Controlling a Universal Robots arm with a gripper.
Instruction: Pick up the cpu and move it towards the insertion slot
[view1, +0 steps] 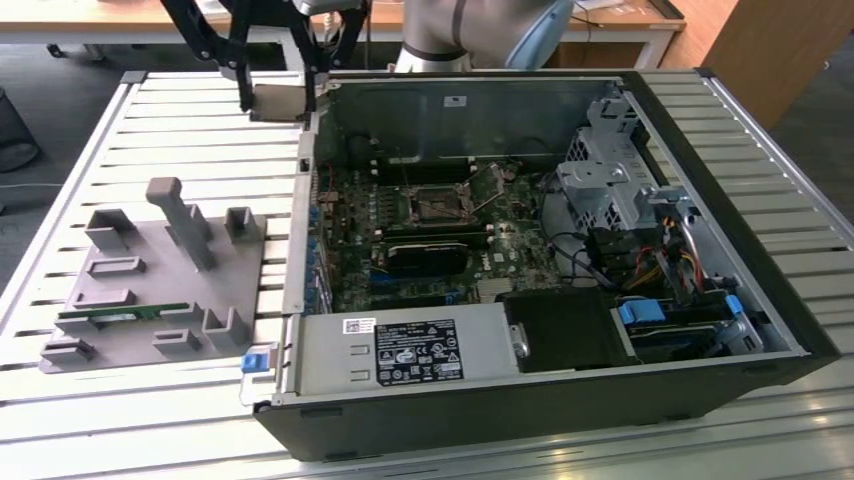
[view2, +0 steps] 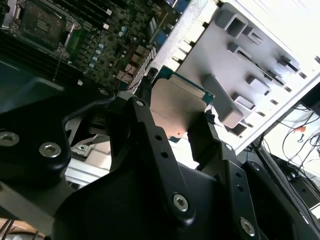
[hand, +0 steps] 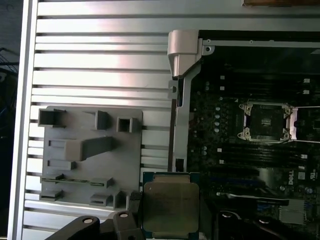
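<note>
Bright daylight, glare on slats (hand: 100, 25), sharp

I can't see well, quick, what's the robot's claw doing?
Gripper: closed on the cpu, holding it up in the air.

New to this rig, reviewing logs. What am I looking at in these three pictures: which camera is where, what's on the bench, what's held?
One robot arm works over a slatted metal table. The exterior view looks at the whole bench from off the arm; both wrist views ride on the arm. On the table sit an open black computer case and a grey plastic tray holding a narrow green memory stick. The black gripper is shut on the cpu, a flat silvery square chip with a greenish edge, lifted by the case's corner. The insertion slot, a metal-framed square socket, lies on the motherboard.
</note>
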